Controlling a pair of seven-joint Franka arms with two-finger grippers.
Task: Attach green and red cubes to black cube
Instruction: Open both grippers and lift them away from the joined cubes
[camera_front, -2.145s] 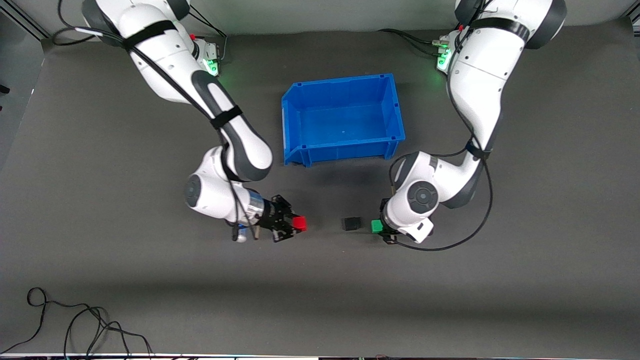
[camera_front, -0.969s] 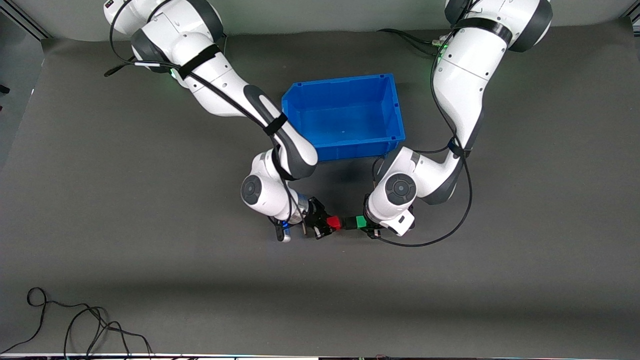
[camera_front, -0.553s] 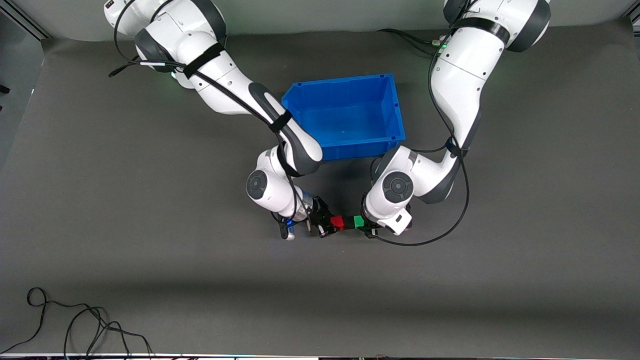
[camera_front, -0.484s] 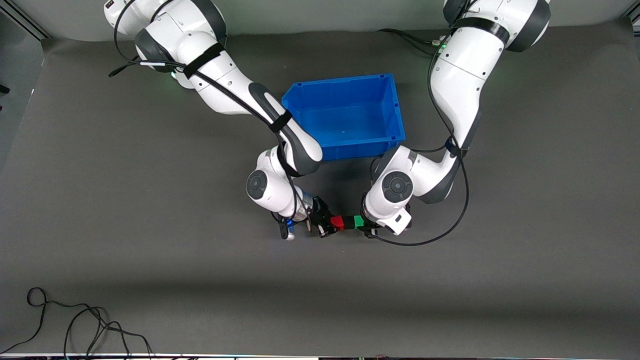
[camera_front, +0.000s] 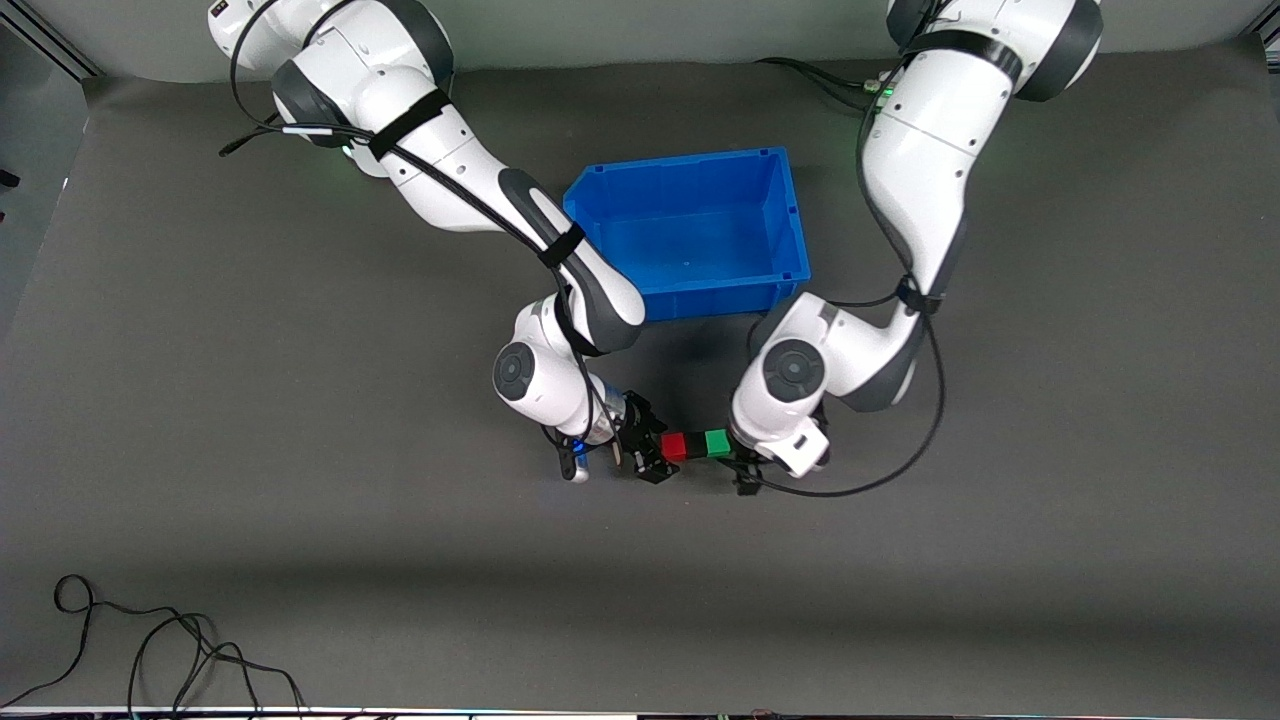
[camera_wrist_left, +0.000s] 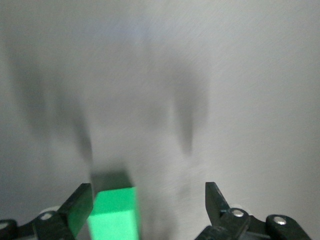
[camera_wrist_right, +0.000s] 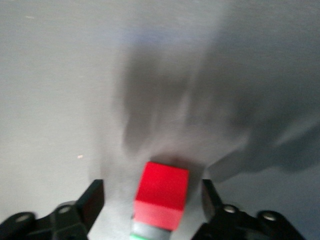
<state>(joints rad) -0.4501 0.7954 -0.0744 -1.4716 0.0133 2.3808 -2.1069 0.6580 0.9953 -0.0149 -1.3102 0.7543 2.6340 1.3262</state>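
The red cube (camera_front: 673, 446), the black cube (camera_front: 695, 447) and the green cube (camera_front: 716, 442) lie in one touching row on the table mat, nearer the camera than the blue bin, with the black one in the middle. My right gripper (camera_front: 660, 455) is at the red end. In the right wrist view the right gripper (camera_wrist_right: 151, 202) is open, the red cube (camera_wrist_right: 162, 197) between its fingers without touching them. My left gripper (camera_front: 740, 458) is at the green end. In the left wrist view the left gripper (camera_wrist_left: 147, 205) is wide open, the green cube (camera_wrist_left: 114, 214) beside one finger (camera_wrist_left: 80, 205).
An empty blue bin (camera_front: 790, 225) stands farther from the camera than the cubes, between the two arms. A black cable (camera_front: 150, 650) lies coiled near the front edge at the right arm's end.
Both arms brought their cubes in against the black cube, red from the right arm's side, green from the left arm's. Both grippers have since opened, and the left wrist has shifted slightly.
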